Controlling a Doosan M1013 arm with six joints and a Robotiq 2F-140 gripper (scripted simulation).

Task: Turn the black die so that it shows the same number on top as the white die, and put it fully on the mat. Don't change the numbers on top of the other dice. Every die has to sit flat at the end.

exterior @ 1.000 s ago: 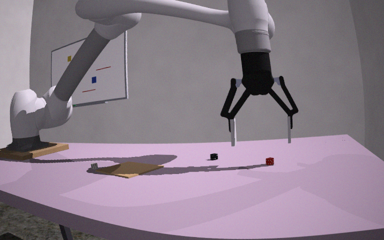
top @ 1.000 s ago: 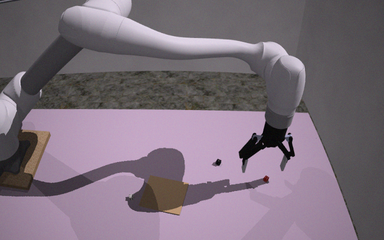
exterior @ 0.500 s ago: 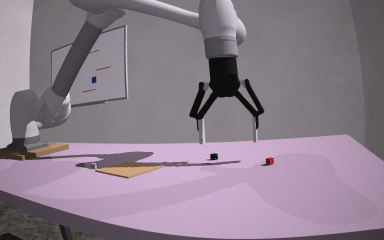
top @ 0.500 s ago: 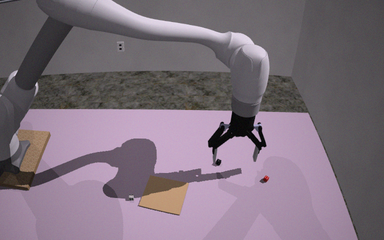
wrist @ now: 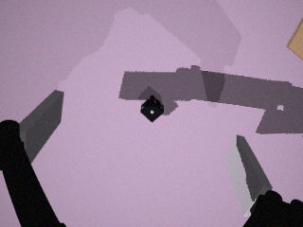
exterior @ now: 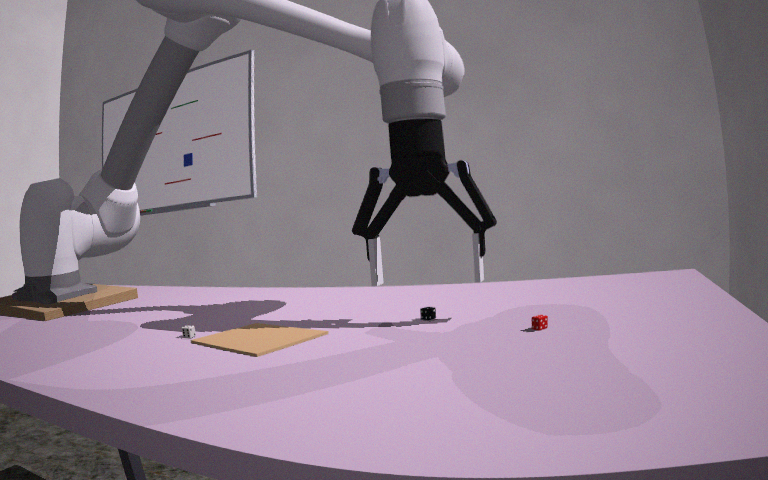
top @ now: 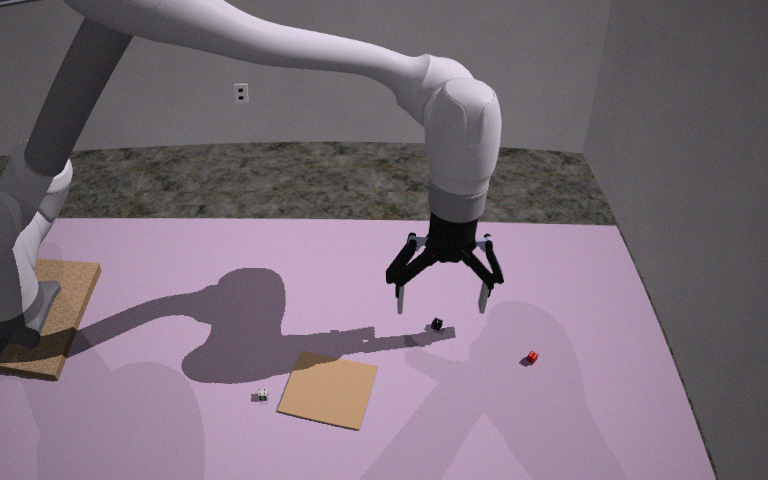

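Note:
The black die (top: pixel 436 324) (exterior: pixel 428 313) (wrist: pixel 151 109) lies flat on the pink table, apart from the mat. My gripper (top: pixel 441 307) (exterior: pixel 424 276) (wrist: pixel 148 129) hangs wide open and empty straight above it, fingertips well clear of the table. The white die (top: pixel 262 393) (exterior: pixel 188 331) sits just left of the tan mat (top: pixel 328 390) (exterior: pixel 257 340), off it. The mat's corner shows at the right edge of the wrist view (wrist: pixel 297 41). The numbers on the dice are too small to read.
A red die (top: pixel 531 357) (exterior: pixel 539 322) lies on the table to the right of the black die. The arm's base stands on a wooden board (top: pixel 73 294) (exterior: pixel 107 294) at the far left. The table (top: pixel 566 271) (exterior: pixel 623 294) ends near the right wall.

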